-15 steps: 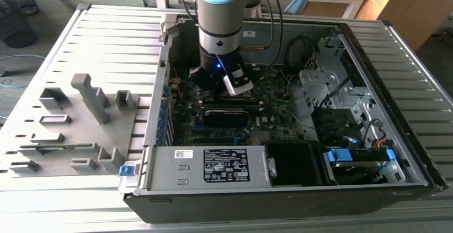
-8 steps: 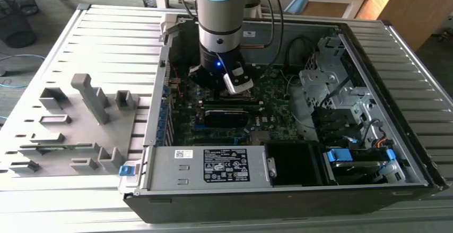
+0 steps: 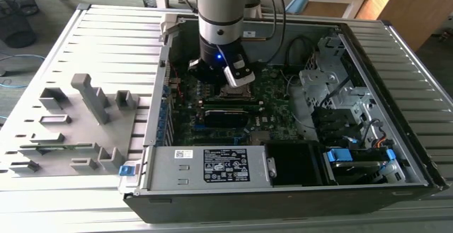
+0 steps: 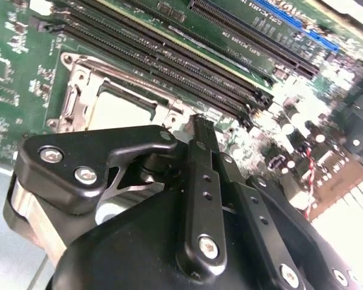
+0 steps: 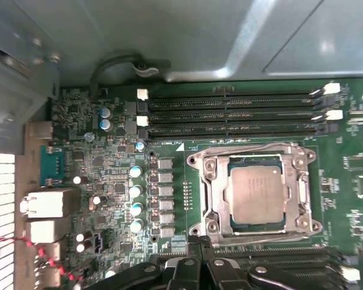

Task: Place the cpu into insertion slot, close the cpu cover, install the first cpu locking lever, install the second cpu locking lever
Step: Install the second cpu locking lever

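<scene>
The cpu (image 5: 257,196), a flat silver-grey square, lies in its socket on the green motherboard (image 5: 115,169). The cpu cover (image 5: 215,196), a silvery frame with a square window, lies flat around the chip. In the second wrist view the cpu (image 4: 118,112) and the cover (image 4: 78,90) sit just beyond my black fingers. My gripper (image 4: 201,124) is shut with nothing seen between its tips, which hover at the socket's edge beside the memory slots (image 4: 169,54). In the exterior view the gripper (image 3: 237,82) hangs straight above the socket (image 3: 237,93).
The open computer case (image 3: 212,212) stands on a slatted metal table (image 3: 106,36). A power supply (image 3: 212,166) and a drive cage (image 3: 354,158) fill the near side. Cables (image 3: 297,58) hang by the arm. A grey fixture block (image 3: 63,121) stands at the exterior view's left.
</scene>
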Motion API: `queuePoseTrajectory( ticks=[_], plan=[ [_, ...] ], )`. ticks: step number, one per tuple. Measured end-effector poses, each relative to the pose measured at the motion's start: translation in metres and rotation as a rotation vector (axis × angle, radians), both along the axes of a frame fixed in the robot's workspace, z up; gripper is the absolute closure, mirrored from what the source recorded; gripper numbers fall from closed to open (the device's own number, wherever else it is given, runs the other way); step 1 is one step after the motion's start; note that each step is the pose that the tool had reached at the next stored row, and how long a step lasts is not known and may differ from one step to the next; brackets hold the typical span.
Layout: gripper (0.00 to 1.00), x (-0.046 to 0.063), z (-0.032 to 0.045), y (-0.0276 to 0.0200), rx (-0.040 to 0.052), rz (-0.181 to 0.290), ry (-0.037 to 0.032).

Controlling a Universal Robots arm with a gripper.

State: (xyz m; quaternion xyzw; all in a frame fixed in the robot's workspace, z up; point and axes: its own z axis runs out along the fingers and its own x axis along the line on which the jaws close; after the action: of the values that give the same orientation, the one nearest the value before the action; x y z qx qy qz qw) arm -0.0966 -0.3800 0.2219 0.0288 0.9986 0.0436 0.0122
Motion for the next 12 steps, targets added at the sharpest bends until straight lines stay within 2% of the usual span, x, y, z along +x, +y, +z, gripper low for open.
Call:
queuePoseTrajectory(
  ticks=[8, 12],
  plan=[
    [0.89, 0.000, 0.0267, 0.0000, -0.0001, 0.000, 0.0001],
    [0.89, 0.000, 0.0285, 0.0000, 0.0001, 0.000, 0.0000]
  ],
)
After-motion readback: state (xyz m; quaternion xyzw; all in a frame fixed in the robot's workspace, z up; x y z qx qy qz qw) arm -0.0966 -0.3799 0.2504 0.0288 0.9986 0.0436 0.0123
